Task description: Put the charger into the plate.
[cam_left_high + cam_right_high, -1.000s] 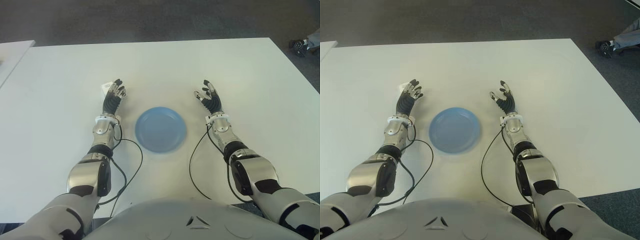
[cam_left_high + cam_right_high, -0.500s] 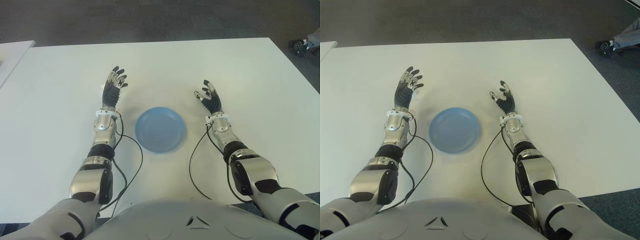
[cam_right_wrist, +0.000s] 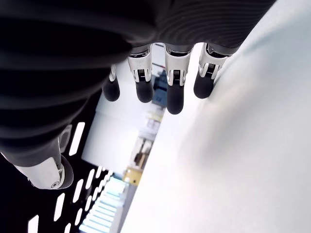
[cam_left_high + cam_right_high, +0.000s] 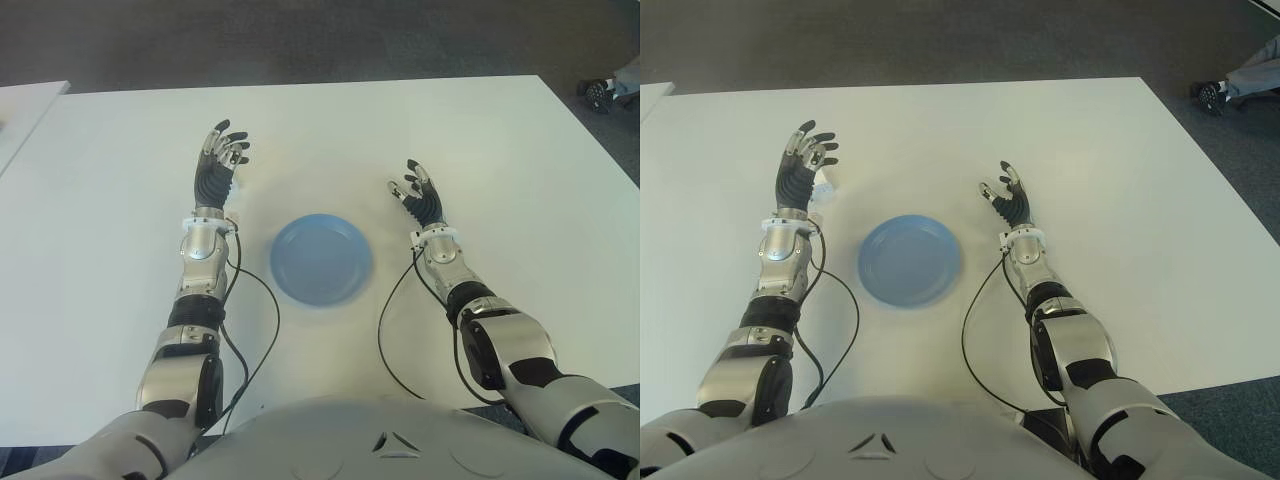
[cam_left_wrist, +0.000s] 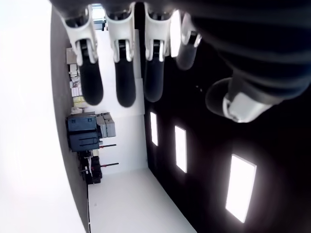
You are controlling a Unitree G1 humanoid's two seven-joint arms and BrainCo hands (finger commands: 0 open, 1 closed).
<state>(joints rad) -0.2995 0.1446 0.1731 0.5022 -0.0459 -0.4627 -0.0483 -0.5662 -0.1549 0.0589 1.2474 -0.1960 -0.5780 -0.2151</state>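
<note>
Plate (image 4: 321, 259): blue, round, shallow, lying empty on the white table (image 4: 480, 140) nearest the robot's body, between the two forearms.

Right hand (image 4: 418, 194): showing to the right of the plate, fingers spread and holding nothing, palm turning inward.

Left hand (image 4: 218, 167): reaching beyond the plate's far left, fingers extended and apart, nothing in its grasp; its wrist view is showing only open fingertips against the room.

Charger (image 4: 823, 187): small white block, mostly hidden, peeking out just beside the left hand on its plate side in the right eye view. It is sitting on the table, well outside the plate. Shape, prongs and cable cannot be told.

Risk, as judged: white charger against white table is offering little contrast, and the raised hand is covering it, so the fingers may be closing beside it or nudging it away. Being small and probably smooth, it may be slipping from a loose pinch before reaching the plate.
</note>
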